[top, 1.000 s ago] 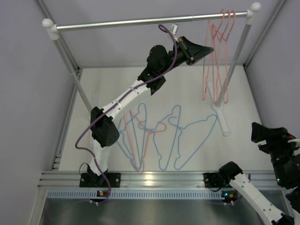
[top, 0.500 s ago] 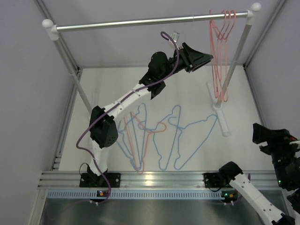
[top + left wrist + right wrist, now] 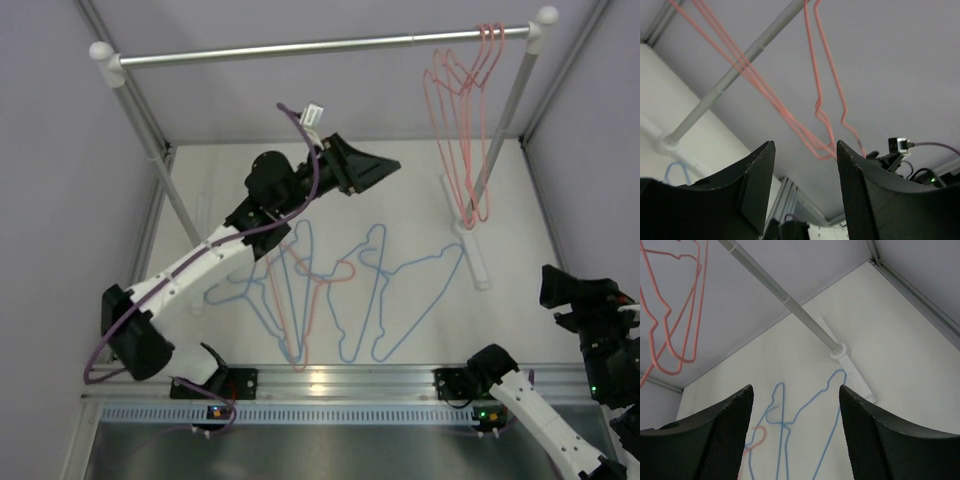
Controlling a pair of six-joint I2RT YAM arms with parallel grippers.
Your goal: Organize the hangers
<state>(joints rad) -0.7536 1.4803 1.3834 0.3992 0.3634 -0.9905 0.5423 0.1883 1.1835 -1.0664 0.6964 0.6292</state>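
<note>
Jaws first: on my left gripper they stand spread wide with nothing between them, and through the gap I look up at thin pink wire against the wall. My right gripper is parted too and just as empty. It hangs off at the right side, well away from the work.

Outward from my left fingers, the pink hangers hang by their hooks at the far right end of the silver rail, close to its upright post. I count three hooks there. My left gripper is in mid-air, well apart from them and above the table.

I judge this as the gap between one hanging and the next pick. The remaining pink hanger lies flat on the table near my bases, crossed by the blue hangers. I make those four, though they overlap, so that count is not certain.

The next move calls for lowering my left arm to that pink wire. I would pinch it where no blue wire crosses and lift it straight, so the blue ones are not dragged along.
</note>
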